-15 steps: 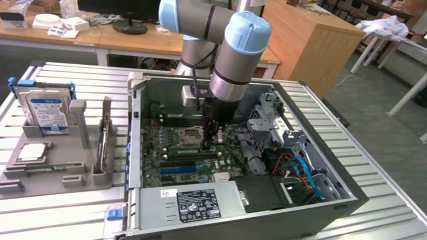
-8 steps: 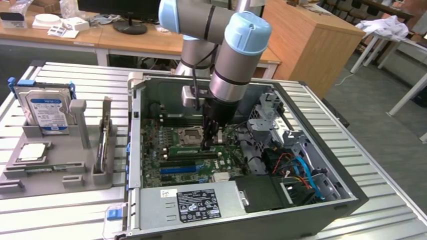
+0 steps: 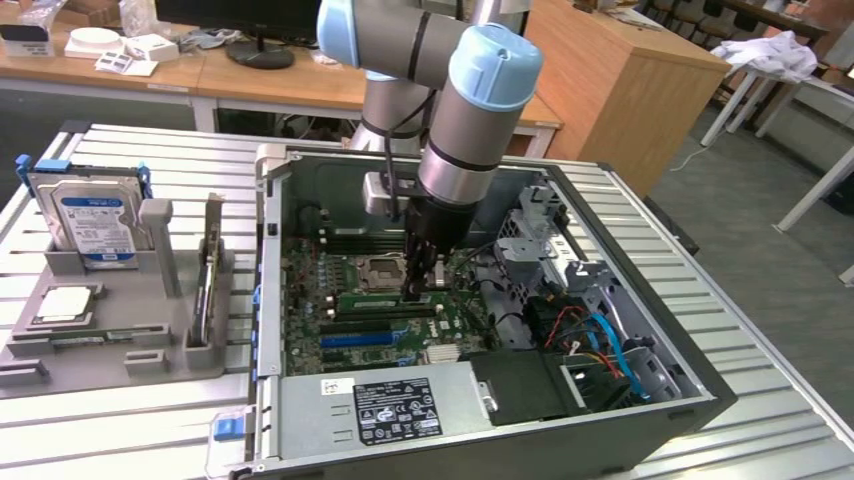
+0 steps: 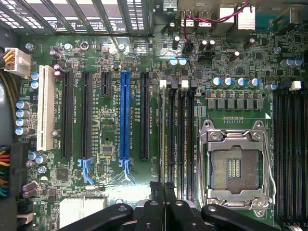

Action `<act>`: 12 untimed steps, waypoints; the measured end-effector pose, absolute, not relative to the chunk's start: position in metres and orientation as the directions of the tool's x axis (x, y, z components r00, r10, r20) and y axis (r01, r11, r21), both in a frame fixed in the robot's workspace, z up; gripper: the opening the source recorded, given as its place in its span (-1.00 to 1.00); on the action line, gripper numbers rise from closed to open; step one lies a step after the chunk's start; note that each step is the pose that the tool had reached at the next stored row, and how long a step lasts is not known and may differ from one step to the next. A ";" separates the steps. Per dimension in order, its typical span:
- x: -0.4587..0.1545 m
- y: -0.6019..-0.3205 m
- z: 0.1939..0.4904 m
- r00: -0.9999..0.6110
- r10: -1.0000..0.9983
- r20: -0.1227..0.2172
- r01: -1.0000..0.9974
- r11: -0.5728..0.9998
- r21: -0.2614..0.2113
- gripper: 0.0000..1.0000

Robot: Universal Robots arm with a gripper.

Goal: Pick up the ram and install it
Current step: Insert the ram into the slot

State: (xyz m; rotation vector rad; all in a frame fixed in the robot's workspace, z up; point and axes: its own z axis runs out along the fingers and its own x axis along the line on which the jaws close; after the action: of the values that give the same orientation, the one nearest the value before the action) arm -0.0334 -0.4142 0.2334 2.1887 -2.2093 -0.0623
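The gripper [image 3: 424,285] [image 4: 165,204] is reaching down into the open computer case [image 3: 534,425], which is lying on the slatted desk [image 3: 134,425]. Its fingers [image 4: 155,211] are clenching the ram [image 3: 380,297] [image 4: 165,173]. The wrist view is showing the ram edge-on as a thin line. It is running along the memory slot that is farthest from the CPU socket [image 3: 387,270] [image 4: 234,166] in the bank just beside that socket. In the exterior view the ram is lying as a green strip just beside the socket, on the side nearer the camera. Whether it is sitting fully in the slot, I cannot tell. The blue slot [image 4: 125,115] is lying farther from the socket, beyond the ram. Well apart from the socket, outside the case, a hard drive [image 3: 87,215] is standing in a grey holder [image 3: 120,335].
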 end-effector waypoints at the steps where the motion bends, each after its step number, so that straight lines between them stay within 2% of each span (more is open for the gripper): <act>1: -0.034 -0.414 0.233 -0.010 -1.000 -0.006 -0.999 0.009 0.050 -0.76; 12: -0.034 -0.414 0.233 -0.010 -1.000 -0.006 -0.999 0.009 0.048 -0.76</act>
State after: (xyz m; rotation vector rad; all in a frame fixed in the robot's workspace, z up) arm -0.0342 -0.4142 0.2331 2.1898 -2.2105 -0.0599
